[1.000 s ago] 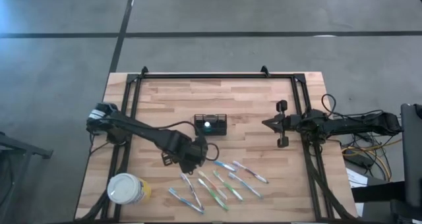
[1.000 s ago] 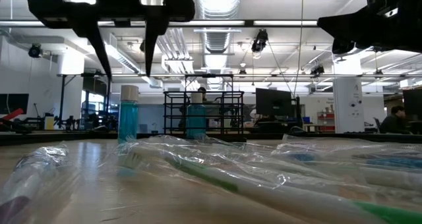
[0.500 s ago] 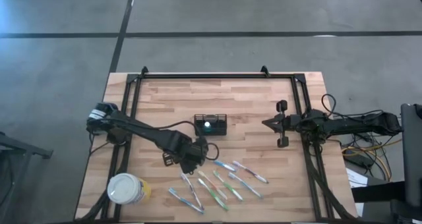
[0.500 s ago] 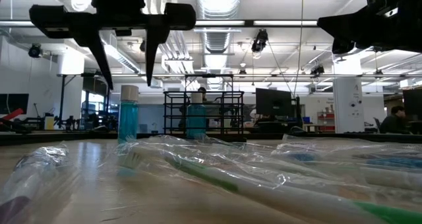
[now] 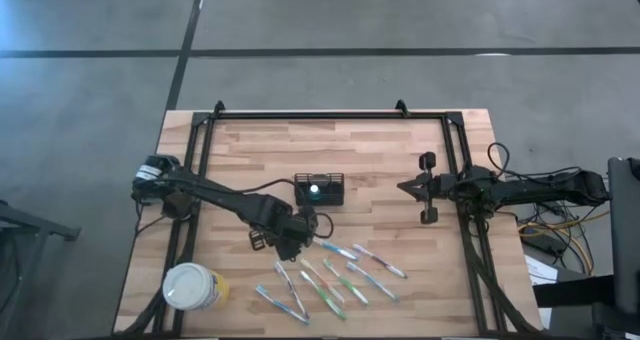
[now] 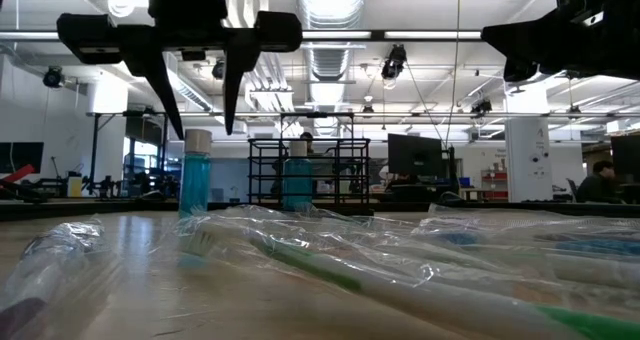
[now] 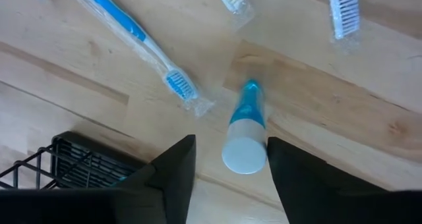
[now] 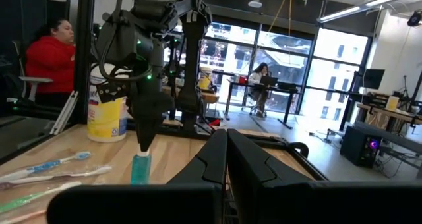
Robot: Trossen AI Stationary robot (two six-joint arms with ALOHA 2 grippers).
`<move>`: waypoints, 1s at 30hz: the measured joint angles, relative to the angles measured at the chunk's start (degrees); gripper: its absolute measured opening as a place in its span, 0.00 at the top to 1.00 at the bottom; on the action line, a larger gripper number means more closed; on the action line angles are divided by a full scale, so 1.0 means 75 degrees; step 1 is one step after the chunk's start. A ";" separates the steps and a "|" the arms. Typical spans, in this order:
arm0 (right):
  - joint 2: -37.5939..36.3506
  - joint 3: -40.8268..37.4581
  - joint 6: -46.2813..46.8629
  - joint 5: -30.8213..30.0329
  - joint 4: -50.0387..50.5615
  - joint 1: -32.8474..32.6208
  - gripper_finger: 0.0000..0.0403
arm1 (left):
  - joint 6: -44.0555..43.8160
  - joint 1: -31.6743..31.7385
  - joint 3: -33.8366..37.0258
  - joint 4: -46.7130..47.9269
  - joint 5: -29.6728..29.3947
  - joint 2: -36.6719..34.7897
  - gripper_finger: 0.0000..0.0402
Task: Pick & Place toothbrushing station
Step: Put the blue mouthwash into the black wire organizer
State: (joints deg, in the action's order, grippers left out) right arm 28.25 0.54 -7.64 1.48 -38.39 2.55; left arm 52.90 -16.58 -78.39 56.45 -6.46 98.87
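My left gripper hangs over the middle of the counter, its fingers spread apart and holding nothing. Between them stands 1 small upright blue tube with a white cap, straddled but not yet touched; I judge I am lined up like this so the fingers can drop on either side of it and close. The toothbrushing station sits just beyond, near the counter's centre: a small black rectangular wire-mesh caddy, open at the top, with something pale teal showing inside. Its corner lies close beside my left gripper, so the carry should be short. Wrapped toothbrushes lie fanned out nearer the front edge, and a round white-and-yellow cup stands at the front left. My right gripper waits at the right side, fingers pressed together, empty.
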 joint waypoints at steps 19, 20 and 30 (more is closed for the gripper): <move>0.0003 0.0003 0.0000 0.0000 0.0000 -0.0003 0.98 | -0.0005 0.0015 0.0538 -0.0380 0.0152 0.0007 0.59; 0.0003 0.0003 -0.0003 0.0000 0.0000 -0.0003 0.98 | -0.0007 0.0015 0.0526 -0.0394 0.0150 0.0007 0.59; 0.0003 0.0003 0.0000 0.0000 0.0000 -0.0001 0.98 | -0.0093 0.0015 0.0326 -0.0387 0.0150 0.0000 0.59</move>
State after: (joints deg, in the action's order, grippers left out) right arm 28.27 0.56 -7.64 1.48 -38.39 2.54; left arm 52.21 -16.47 -75.94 53.54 -5.33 98.87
